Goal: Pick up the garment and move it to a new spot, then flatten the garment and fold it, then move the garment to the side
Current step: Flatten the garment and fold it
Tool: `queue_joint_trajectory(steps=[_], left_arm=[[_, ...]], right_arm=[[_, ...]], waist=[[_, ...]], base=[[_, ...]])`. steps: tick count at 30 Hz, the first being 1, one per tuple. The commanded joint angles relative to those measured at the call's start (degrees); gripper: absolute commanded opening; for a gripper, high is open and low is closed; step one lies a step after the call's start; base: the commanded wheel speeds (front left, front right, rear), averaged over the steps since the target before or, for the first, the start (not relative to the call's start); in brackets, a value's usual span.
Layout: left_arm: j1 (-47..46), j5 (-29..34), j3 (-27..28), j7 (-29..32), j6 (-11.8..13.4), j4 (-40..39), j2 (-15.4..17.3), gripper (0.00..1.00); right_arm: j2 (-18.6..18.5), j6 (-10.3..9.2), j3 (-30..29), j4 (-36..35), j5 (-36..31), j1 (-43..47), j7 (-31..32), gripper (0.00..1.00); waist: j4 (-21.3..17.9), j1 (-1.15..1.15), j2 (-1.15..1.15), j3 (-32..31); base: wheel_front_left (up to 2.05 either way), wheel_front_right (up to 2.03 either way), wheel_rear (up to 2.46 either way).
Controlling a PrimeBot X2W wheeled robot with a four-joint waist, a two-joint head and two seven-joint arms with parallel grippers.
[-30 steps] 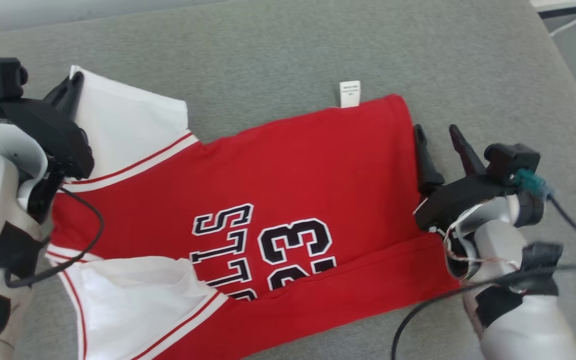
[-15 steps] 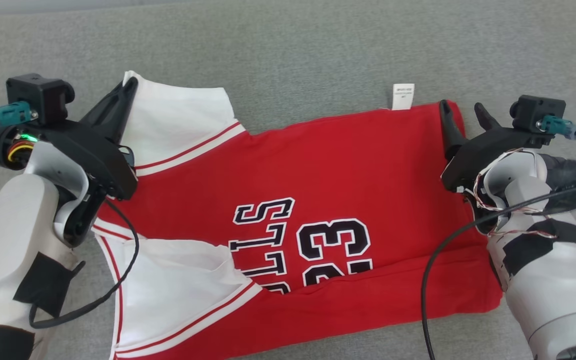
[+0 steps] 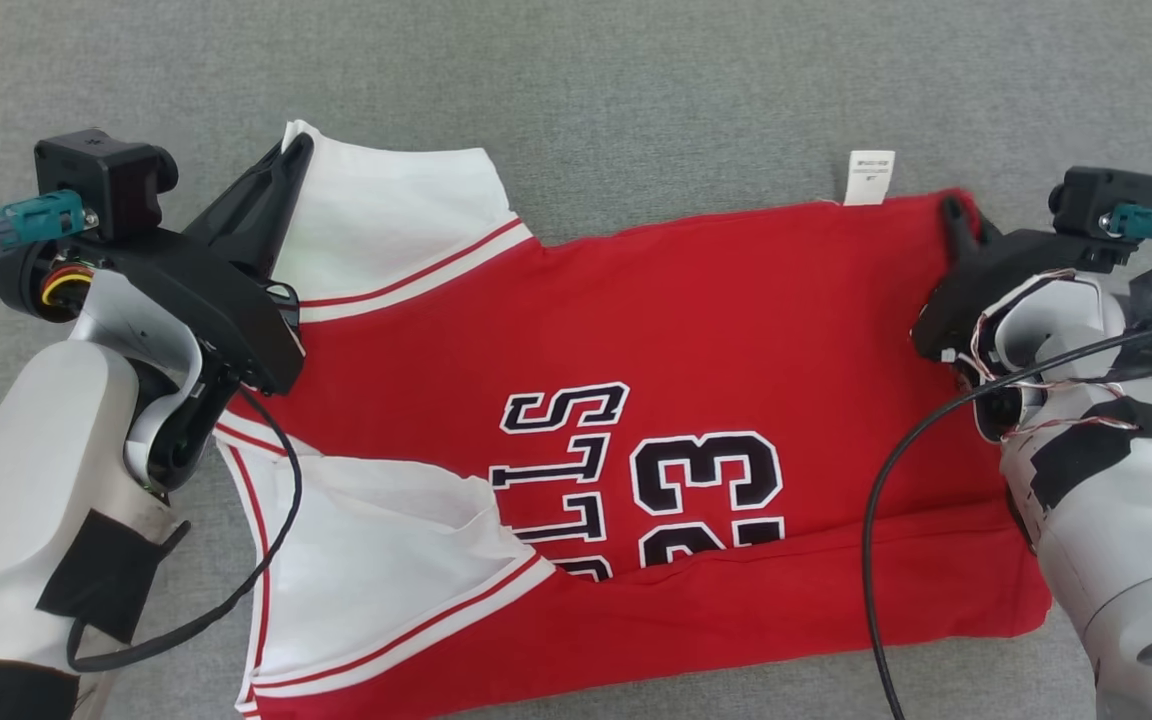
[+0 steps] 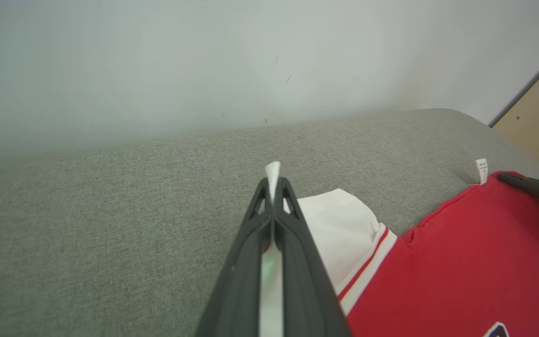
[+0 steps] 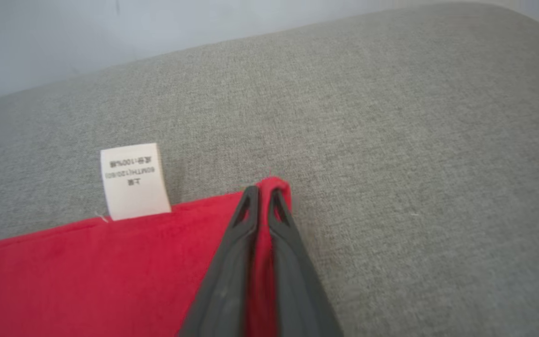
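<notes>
Red jersey (image 3: 696,330) with white sleeves lies spread across a grey fabric cushion (image 3: 636,90), front up. Black letters edged in white read "LLS" beside the number "23". A folded red band along the near edge covers the bottom of the digits, and the near white sleeve overlaps the lettering.

A white care label (image 3: 870,177) sticks out past the far hem. In the right wrist view (image 5: 134,180) its upside-down print includes "100%"; the rest is too small to read.

The left gripper (image 3: 291,150) has its fingers pressed together on the far white sleeve corner, and a sliver of white cloth shows between them (image 4: 273,187). The right gripper (image 3: 954,210) has its fingers pinched on the far red hem corner (image 5: 262,194), just beside the label.
</notes>
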Motion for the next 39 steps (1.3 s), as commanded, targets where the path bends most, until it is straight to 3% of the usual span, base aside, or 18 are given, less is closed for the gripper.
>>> queue_joint_trajectory(steps=[1,9,16,33,39], left_arm=[[0.98,-0.17,0.02,-0.15,0.06,-0.24,0.32,0.0],[2.96,-1.29,1.12,-2.64,0.09,0.49,0.94,0.0],[8.62,-2.51,1.58,-5.12,0.85,-3.3,1.33,0.0],[30.78,-0.59,-0.3,-13.16,6.81,-21.02,0.53,0.0],[37.36,-1.47,-1.13,-15.08,8.69,-23.15,-0.73,0.0]], right_arm=[[-0.07,-0.01,0.3,0.61,-0.34,-0.94,-1.85,0.0],[0.6,-0.01,1.8,0.89,0.85,1.08,-6.48,0.0],[0.21,0.0,5.58,-4.63,6.63,8.14,-8.0,0.0],[-9.5,0.0,14.06,-26.52,25.42,28.99,-8.23,0.0],[-13.09,0.0,13.01,-31.73,29.55,36.1,-8.25,0.0]], waist=[[0.15,0.0,-0.01,-0.07],[-0.05,0.0,-0.01,-3.17],[0.23,0.0,-0.01,-7.43],[4.29,0.0,-0.01,-13.95],[5.95,0.0,-0.01,-14.93]], base=[[0.0,0.0,0.0],[0.0,0.0,0.0],[0.0,0.0,0.0],[0.0,0.0,0.0],[0.0,0.0,0.0]])
